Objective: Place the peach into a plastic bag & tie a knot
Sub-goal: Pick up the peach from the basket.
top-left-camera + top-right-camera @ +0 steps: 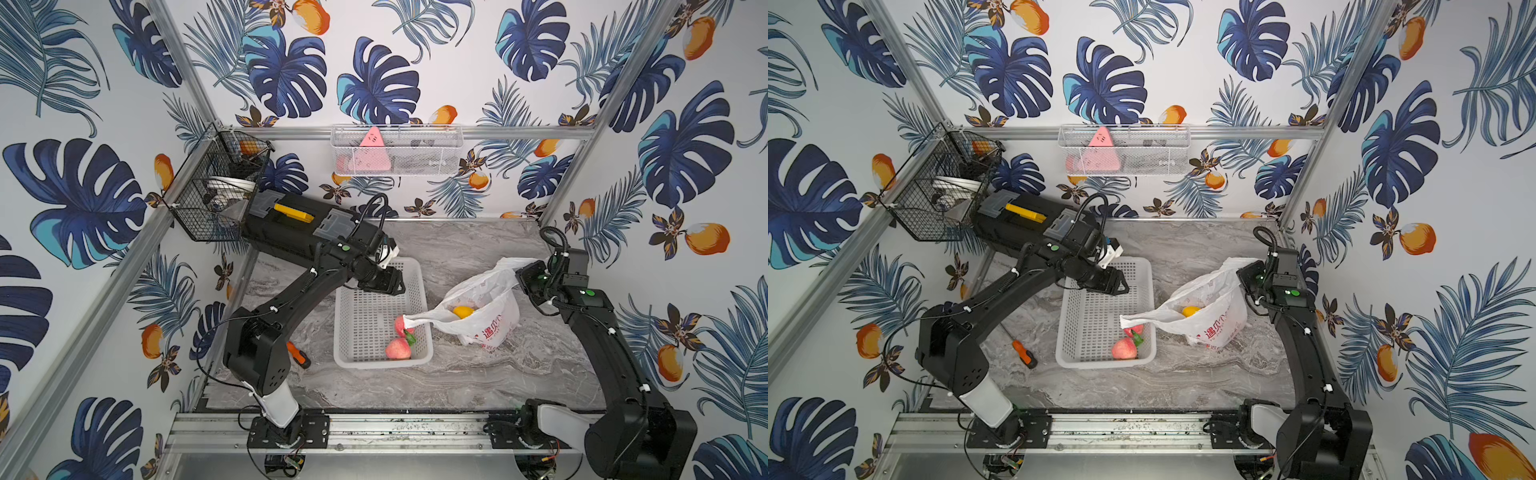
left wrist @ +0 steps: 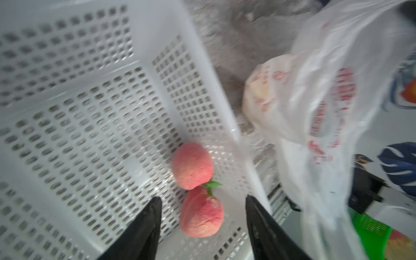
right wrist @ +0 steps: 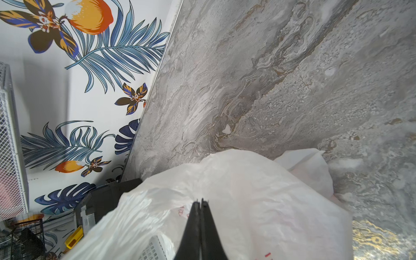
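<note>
Location of target: two pink peaches (image 1: 398,348), touching each other, on the floor of the white perforated basket (image 1: 365,316), at its near end, in the corner on the side of the plastic bag (image 1: 494,320). Neither yet bagged; one yellow fruit (image 1: 462,311) already inside. No knot tied.

State of left gripper (image 1: 398,286): jaws well apart, nothing held, poised high over the basket's far end. State of right gripper (image 3: 200,201): pinched fully together on the bag's upper rim, propping the mouth up and toward the basket.

Governing relation: from the left gripper, peaches lower down and toward the robot's base, along the basket's long axis. In the left wrist view, one peach (image 2: 201,216) framed between the open fingers (image 2: 144,227). Left arm nearer by far; right arm committed to the bag.

Caution: loose handle (image 1: 424,318) stretched over the basket rim, overlapping one peach in a top view; contact not determinable. Probable next step: descend, close on one peach, clear that handle on the lift.
</note>
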Robot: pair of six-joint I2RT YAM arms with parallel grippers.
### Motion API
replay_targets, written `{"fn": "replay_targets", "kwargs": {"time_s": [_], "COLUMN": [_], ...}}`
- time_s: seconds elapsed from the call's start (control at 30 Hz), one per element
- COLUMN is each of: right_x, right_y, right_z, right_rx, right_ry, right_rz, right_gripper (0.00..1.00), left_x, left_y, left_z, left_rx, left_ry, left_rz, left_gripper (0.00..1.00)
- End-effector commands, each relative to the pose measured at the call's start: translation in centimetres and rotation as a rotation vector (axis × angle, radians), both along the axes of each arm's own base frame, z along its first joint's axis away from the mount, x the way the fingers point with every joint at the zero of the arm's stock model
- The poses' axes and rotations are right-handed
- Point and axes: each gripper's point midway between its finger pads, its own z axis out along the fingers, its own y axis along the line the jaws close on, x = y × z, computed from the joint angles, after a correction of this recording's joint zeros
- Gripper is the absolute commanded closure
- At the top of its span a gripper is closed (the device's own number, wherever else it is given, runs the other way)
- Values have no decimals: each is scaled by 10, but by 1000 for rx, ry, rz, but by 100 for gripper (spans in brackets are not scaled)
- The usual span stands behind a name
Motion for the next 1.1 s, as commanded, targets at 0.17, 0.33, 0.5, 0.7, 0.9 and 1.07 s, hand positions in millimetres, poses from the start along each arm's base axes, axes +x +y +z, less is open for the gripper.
{"fn": "replay_targets", "kwargs": {"time_s": [0.17,0.33,0.5,0.7,0.9,1.07], "right_x": [8,9,9,10,11,12], "right_y": [4,5,6,8,9,10], "right_z": [5,4,2,2,2,5], "right_rx": [20,27,27,30,35,33], "right_ry": [-35,-35,-32,-35,-36,-40], "right_rz": [19,22,25,33,39,45], "right_gripper": [100,100,100,100,100,100], "left_x": [-16,-27,-23,-27,-30,-31], "left_y": [9,-9,-23,-51,-59,-61], "left_z": [-59,-88,-101,-106,-100,-97], "left_rx": [166,213,223,137,86,46], "left_ry": [68,109,107,131,128,147], "left_rz": [-31,-88,-108,-140,-162,-169], "left_gripper": [26,23,21,24,35,53]}}
